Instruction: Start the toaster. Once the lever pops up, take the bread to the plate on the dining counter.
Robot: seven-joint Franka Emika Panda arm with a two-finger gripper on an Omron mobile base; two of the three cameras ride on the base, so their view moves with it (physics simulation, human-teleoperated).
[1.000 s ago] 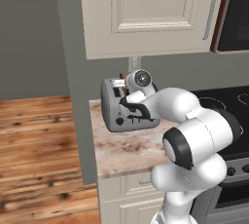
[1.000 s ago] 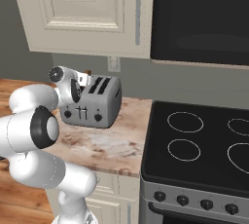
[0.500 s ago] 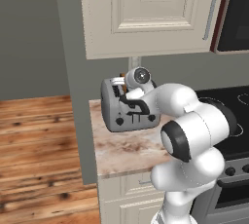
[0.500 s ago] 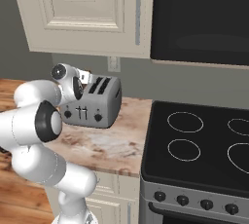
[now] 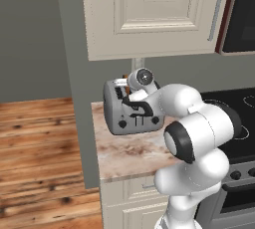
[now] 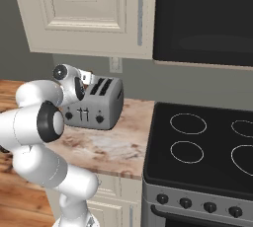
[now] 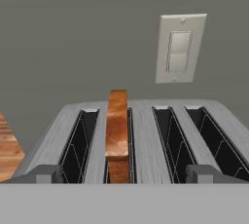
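- In my left base view the arm covers the right part of the toaster (image 5: 122, 113)'s front; the knobs are too small for me to read.
- In my right base view the arm hides the left end of the toaster (image 6: 94, 107).
- The bread (image 7: 117, 130) stands in the second slot from the left; its lower part is sunk in the slot.
- The gripper (image 7: 124, 175): the finger tips are cut at the bottom edge.
- The stove (image 6: 207, 152) is cut off at the right edge.

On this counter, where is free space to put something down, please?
The marbled counter is bare between the toaster and the stove, and along its front edge. It is crowded at the toaster's left end, where the arm hangs over it.
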